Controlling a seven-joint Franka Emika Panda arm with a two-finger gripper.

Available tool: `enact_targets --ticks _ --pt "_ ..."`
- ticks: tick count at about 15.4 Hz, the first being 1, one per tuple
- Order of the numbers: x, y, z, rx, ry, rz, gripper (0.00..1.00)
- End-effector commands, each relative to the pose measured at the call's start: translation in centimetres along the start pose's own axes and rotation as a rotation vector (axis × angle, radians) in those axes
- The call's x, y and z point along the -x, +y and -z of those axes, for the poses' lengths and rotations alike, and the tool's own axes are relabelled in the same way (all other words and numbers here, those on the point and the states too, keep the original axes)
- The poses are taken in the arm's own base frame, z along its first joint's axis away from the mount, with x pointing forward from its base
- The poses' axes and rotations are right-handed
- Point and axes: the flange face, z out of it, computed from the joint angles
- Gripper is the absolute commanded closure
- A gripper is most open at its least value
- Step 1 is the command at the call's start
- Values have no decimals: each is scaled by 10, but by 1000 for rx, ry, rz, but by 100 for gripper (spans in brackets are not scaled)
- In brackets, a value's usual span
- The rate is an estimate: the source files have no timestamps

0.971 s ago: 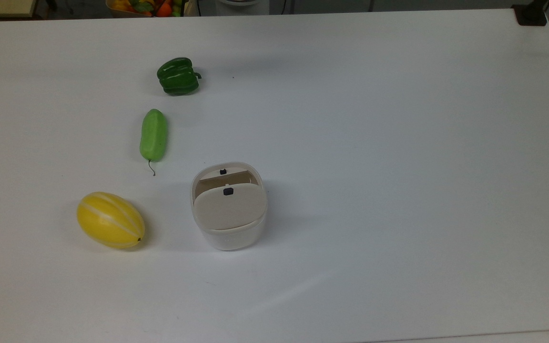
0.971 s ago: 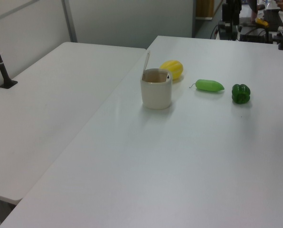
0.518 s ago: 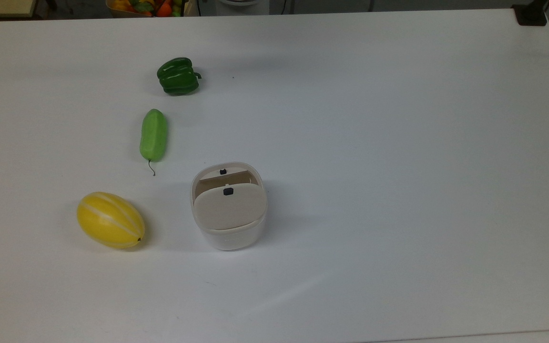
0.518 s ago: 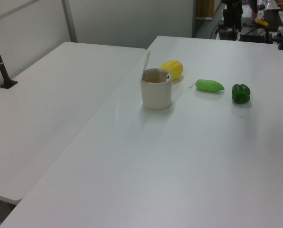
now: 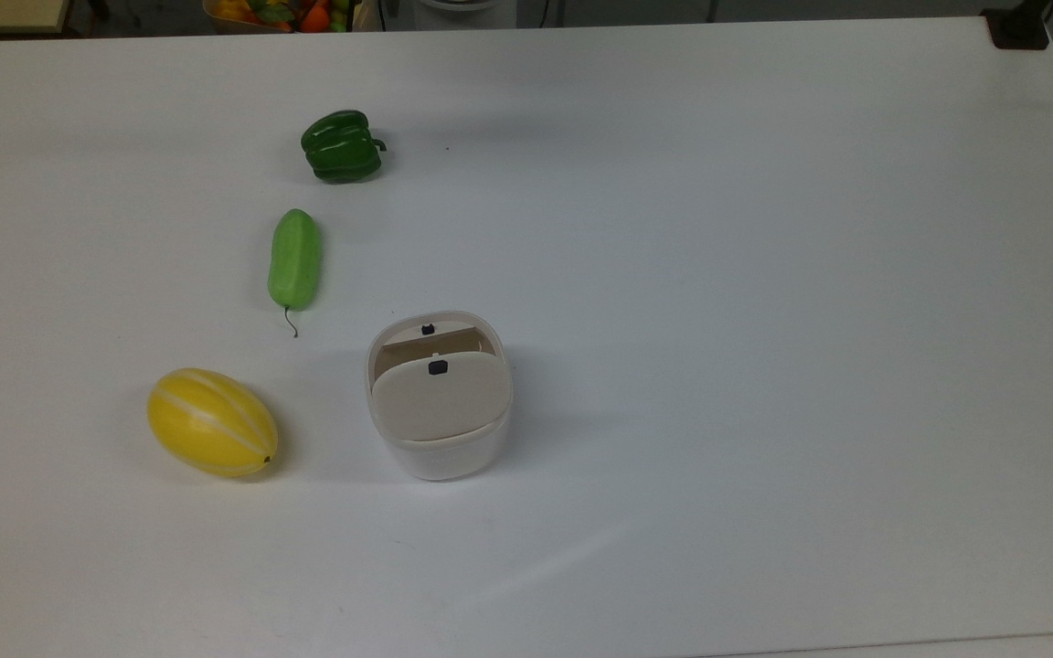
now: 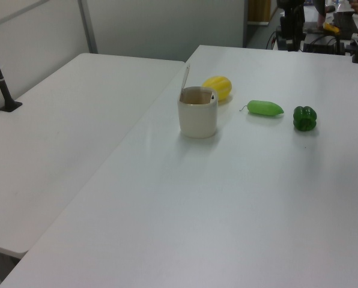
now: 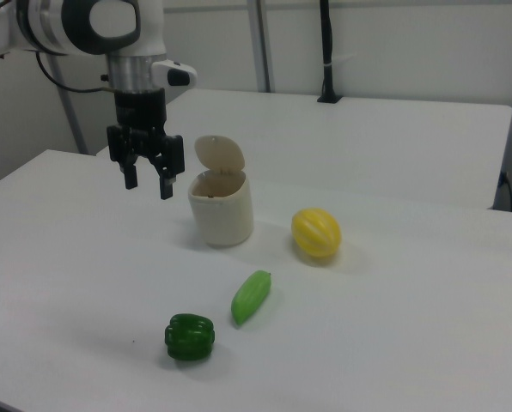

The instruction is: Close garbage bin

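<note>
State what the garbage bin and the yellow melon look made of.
Garbage bin: probably plastic. The white body is smooth, matte and rounded at the corners, and its raised beige lid is thin, flat and evenly coloured with a small black button.
Yellow melon: likely a plastic imitation. Its skin is uniformly bright yellow with pale stripes and a slight sheen; it could still be real.

Open garbage bin point(image 6: 197, 116) beside melon point(image 6: 218, 87)

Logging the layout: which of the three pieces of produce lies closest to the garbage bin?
The yellow melon, lying beside the garbage bin. The light green cucumber lies a little farther, and the dark green bell pepper farthest.
</note>
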Motion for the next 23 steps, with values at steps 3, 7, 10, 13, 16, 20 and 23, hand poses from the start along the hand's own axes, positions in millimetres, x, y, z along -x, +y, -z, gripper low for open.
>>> enact_targets --ticks 3,7,10,13,16,20,23 --pt "-19 -14 13 -75 141 14 87" --pt "-31 -19 40 -102 319 13 100" --pt "-51 -19 49 -110 471 5 100" --pt "-73 -27 59 -110 638 -8 100" --pt "-91 -34 59 -109 759 -10 100" --pt "-122 -53 43 -86 879 17 100" --pt "-146 -74 20 -77 949 40 100"
